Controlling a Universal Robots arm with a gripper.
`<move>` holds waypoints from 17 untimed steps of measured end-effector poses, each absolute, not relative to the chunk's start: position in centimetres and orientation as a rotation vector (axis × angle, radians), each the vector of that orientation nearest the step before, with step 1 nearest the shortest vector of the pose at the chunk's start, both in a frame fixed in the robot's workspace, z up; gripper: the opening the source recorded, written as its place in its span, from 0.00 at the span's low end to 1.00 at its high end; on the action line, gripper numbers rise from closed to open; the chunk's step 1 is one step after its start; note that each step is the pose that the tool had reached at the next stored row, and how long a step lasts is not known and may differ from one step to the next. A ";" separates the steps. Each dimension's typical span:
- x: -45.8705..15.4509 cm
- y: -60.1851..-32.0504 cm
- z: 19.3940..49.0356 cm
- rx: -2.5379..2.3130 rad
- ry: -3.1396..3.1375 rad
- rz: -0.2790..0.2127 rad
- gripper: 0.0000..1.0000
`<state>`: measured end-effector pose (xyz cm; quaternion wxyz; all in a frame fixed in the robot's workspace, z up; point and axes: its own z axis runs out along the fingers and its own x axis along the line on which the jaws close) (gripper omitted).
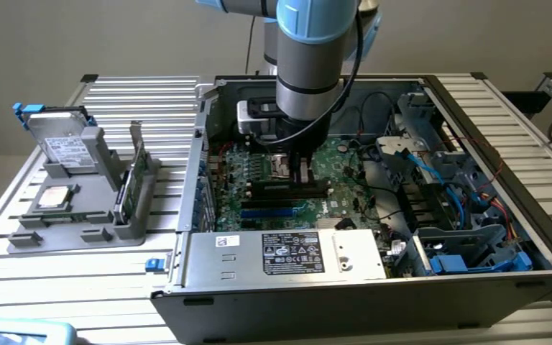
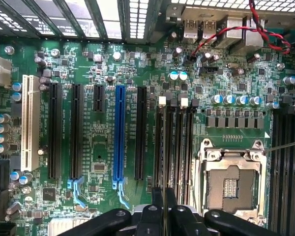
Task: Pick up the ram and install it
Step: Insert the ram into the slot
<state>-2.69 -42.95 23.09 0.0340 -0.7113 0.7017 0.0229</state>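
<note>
My gripper (image 1: 301, 177) hangs inside the open computer case (image 1: 353, 287), low over the motherboard (image 2: 103, 64). In the wrist view its two dark fingers (image 2: 157, 199) stand almost together, shut on the ram (image 2: 164, 192), which shows only as a thin edge between them. Straight below lie the long black memory slots (image 2: 174, 142) with white latches at their far ends, between the CPU socket (image 2: 231, 184) and the blue expansion slot (image 2: 119, 135). In the exterior view the same slots (image 1: 281, 191) run crosswise just under the fingertips.
A grey tray (image 1: 75, 233) at the exterior view's left holds a hard drive (image 1: 63, 144), a CPU (image 1: 55, 195) and an upright green card with a metal bracket (image 1: 134, 180). The power supply (image 1: 286, 255), drive cages and cables (image 1: 430, 187) crowd the case around the board.
</note>
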 end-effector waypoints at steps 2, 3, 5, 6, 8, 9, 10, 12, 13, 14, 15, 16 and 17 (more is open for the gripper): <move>-2.7 -43.0 23.1 -2.189 2.161 0.066 0.13; -2.7 -43.0 23.1 -2.191 2.163 0.063 0.13; -2.7 -43.0 23.1 -2.192 2.164 0.060 0.13; -2.7 -43.0 23.1 -2.192 2.165 0.059 0.13; -2.7 -43.0 23.0 -2.190 2.167 0.059 0.13; -2.7 -43.0 23.0 -2.189 2.169 0.058 0.13; -2.7 -43.0 22.9 -2.187 2.171 0.058 0.13; -2.7 -43.0 22.9 -2.185 2.173 0.058 0.13; -2.7 -43.0 22.9 -2.184 2.173 0.058 0.13; -2.7 -43.0 22.9 -2.184 2.174 0.058 0.13; -2.7 -43.0 22.9 -2.184 2.174 0.058 0.13; -2.7 -43.0 22.9 -2.184 2.174 0.058 0.13; -2.7 -43.0 22.9 -2.184 2.174 0.058 0.13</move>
